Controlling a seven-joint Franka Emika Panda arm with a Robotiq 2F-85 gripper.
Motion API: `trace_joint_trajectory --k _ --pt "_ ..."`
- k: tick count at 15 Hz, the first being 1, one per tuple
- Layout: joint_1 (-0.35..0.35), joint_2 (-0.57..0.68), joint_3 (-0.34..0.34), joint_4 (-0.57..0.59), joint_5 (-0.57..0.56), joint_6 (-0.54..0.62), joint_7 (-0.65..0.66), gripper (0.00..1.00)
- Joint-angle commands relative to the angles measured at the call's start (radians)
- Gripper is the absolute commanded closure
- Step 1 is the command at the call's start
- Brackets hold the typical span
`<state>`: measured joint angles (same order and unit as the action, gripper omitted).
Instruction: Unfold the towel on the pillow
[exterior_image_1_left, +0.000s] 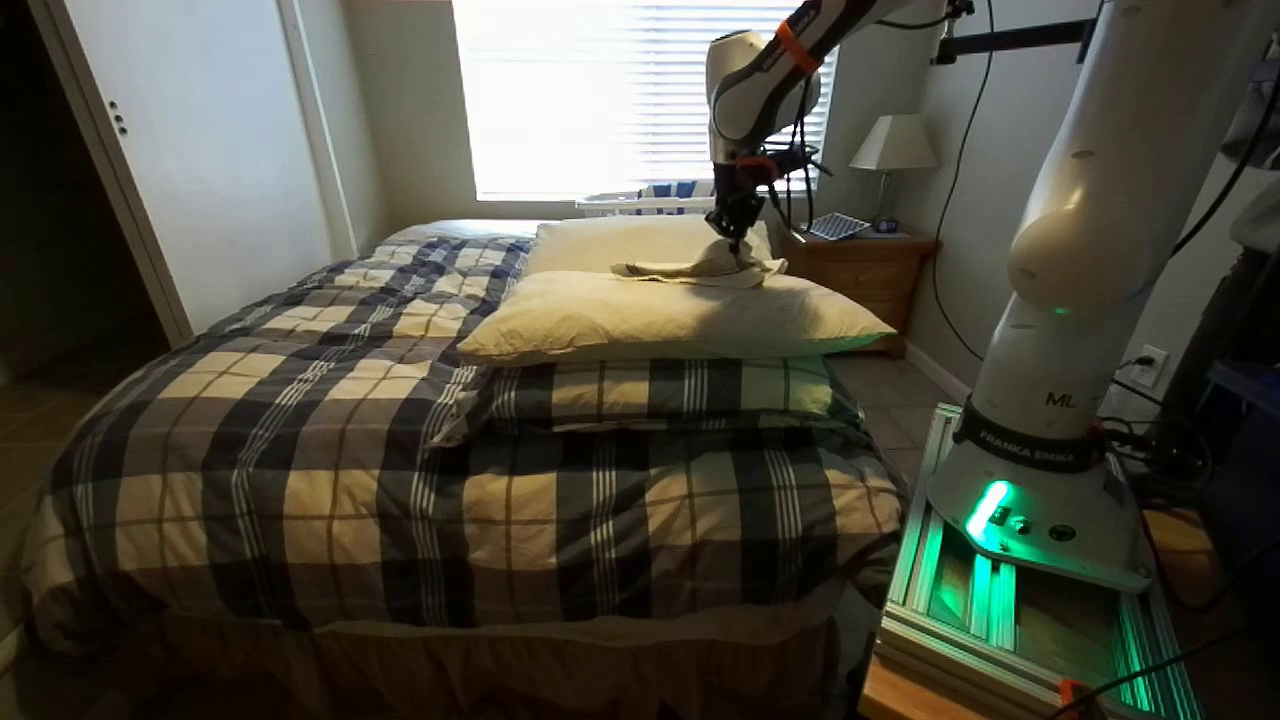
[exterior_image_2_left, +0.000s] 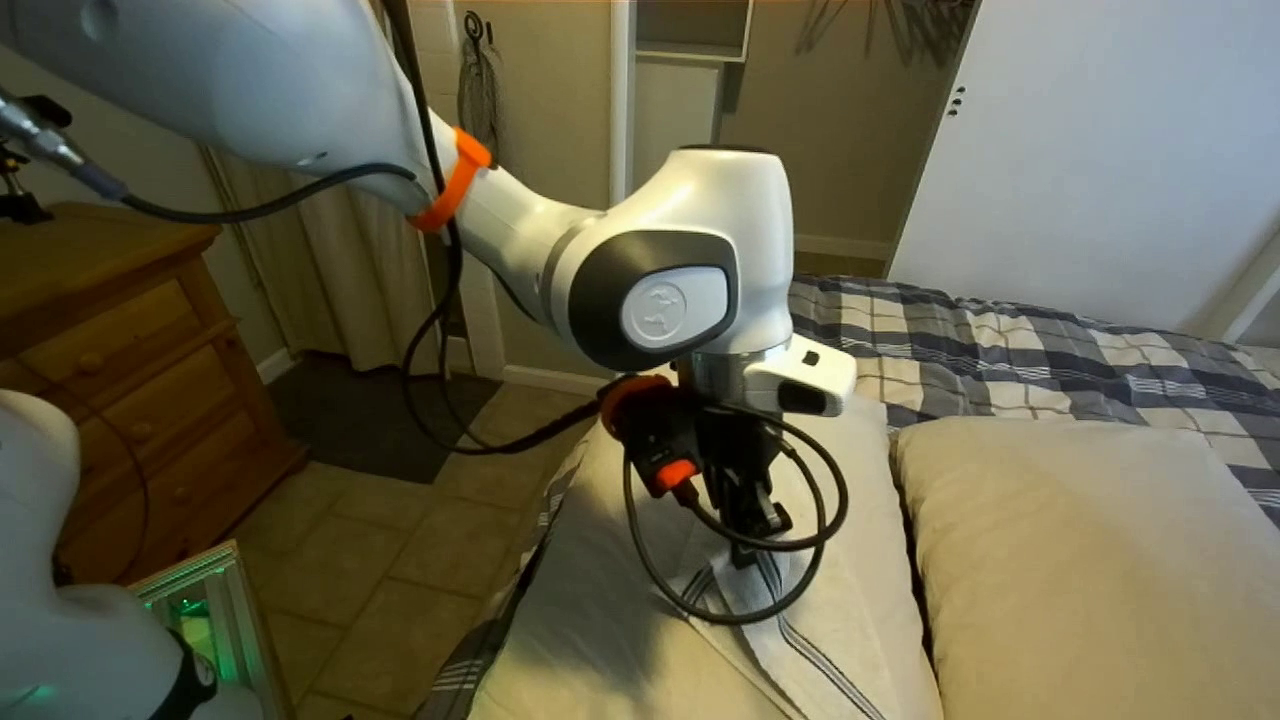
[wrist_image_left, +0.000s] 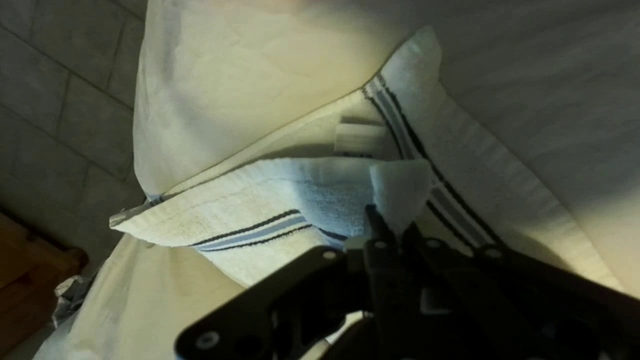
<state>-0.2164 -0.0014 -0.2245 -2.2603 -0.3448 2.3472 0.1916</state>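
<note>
Cream terry, the towel (wrist_image_left: 327, 192) lies partly folded on the pillow (wrist_image_left: 240, 75), its flap clamped in the gripper (wrist_image_left: 391, 220). If the lower layer is caught too, pulling toward nine o'clock in the wrist view could drag both off the side.

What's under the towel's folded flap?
In the wrist view, a pale label and a striped band show on the lower layer of the towel, past the flap. Anything deeper beneath the flap is covered.
</note>
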Motion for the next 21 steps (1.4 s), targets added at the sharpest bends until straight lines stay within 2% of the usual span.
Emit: trace_joint_trajectory --k 1,7,8,11,15,16,17,19,21 --pt "-0.021 0.034 -0.018 0.029 -0.076 0.1 0.052 0.99" --pt "-0.019 0.126 -0.059 0.085 -0.25 0.334 0.21 0.99" --pt "-0.012 0.15 -0.074 0.105 -0.315 0.369 0.269 0.99" --pt "0.012 0.227 -0.124 0.178 -0.451 0.416 0.431 0.99" --pt "0.041 0.309 -0.171 0.26 -0.516 0.422 0.573 0.99" --pt "0.046 0.329 -0.176 0.279 -0.511 0.416 0.593 0.9" --pt "0.051 0.339 -0.181 0.289 -0.501 0.411 0.605 0.68" --pt "0.062 0.357 -0.191 0.308 -0.498 0.415 0.63 0.63" --pt "0.071 0.37 -0.199 0.326 -0.495 0.42 0.654 0.52"
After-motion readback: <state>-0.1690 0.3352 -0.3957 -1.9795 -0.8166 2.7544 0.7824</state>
